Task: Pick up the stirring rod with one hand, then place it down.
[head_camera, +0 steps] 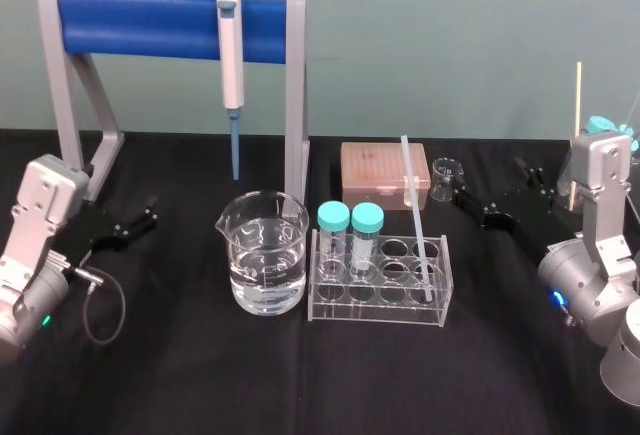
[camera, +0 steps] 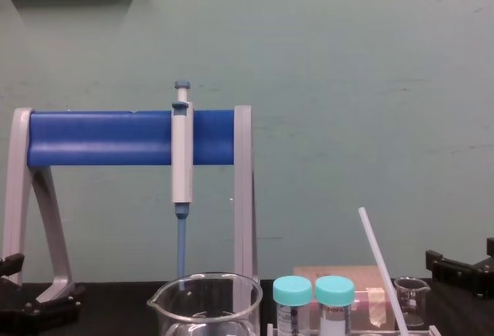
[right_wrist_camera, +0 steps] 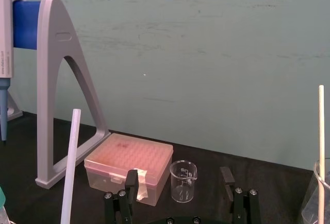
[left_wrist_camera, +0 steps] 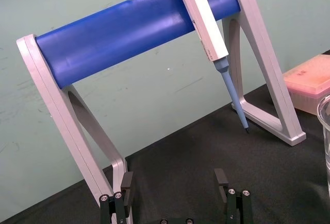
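The stirring rod (head_camera: 418,220) is a thin white translucent stick that leans in the clear tube rack (head_camera: 380,290), its top tilted toward the back. It also rises in the right wrist view (right_wrist_camera: 70,167) and the chest view (camera: 382,270). My right gripper (head_camera: 490,187) hovers to the right of the rack, open and empty (right_wrist_camera: 179,177), pointing at the small beaker (right_wrist_camera: 183,181). My left gripper (head_camera: 148,215) rests low at the left, open with nothing between its fingers (left_wrist_camera: 174,183), facing the pipette stand.
A large beaker of water (head_camera: 265,255) stands left of the rack, which holds two teal-capped tubes (head_camera: 350,223). A pink tip box (head_camera: 385,173) sits behind. The pipette (head_camera: 231,55) hangs on the blue stand (head_camera: 150,20). A thin beige stick (head_camera: 578,135) stands at the far right.
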You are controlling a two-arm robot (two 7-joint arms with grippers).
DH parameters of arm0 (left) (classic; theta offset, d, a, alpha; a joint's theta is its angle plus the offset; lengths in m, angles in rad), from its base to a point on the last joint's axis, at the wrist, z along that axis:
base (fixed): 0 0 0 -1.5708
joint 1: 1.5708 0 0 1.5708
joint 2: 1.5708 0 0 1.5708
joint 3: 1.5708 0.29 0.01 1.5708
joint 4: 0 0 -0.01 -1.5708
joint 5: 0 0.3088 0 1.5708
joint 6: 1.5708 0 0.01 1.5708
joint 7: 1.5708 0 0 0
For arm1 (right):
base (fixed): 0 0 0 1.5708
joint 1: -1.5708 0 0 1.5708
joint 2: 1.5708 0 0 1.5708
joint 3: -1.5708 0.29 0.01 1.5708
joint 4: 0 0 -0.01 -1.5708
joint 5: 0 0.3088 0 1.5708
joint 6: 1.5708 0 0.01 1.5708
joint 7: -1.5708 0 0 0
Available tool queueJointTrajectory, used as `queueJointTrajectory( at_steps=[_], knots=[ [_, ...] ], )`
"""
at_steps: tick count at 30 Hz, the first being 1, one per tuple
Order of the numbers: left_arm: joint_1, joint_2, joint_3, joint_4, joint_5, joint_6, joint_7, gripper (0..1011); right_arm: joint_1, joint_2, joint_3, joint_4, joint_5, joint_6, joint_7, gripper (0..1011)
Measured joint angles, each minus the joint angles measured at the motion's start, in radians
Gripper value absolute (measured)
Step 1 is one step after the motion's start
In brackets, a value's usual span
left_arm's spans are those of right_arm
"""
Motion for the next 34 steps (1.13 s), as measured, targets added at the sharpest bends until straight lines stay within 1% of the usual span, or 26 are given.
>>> queueJointTrajectory(
  at_steps=[34],
  knots=[
    [0.000,0.000,0.000,0.000,0.000,0.000,0.000,1000,0.000,0.002,-0.002,-0.006,0.006,-0.008,0.002,1000]
  ],
)
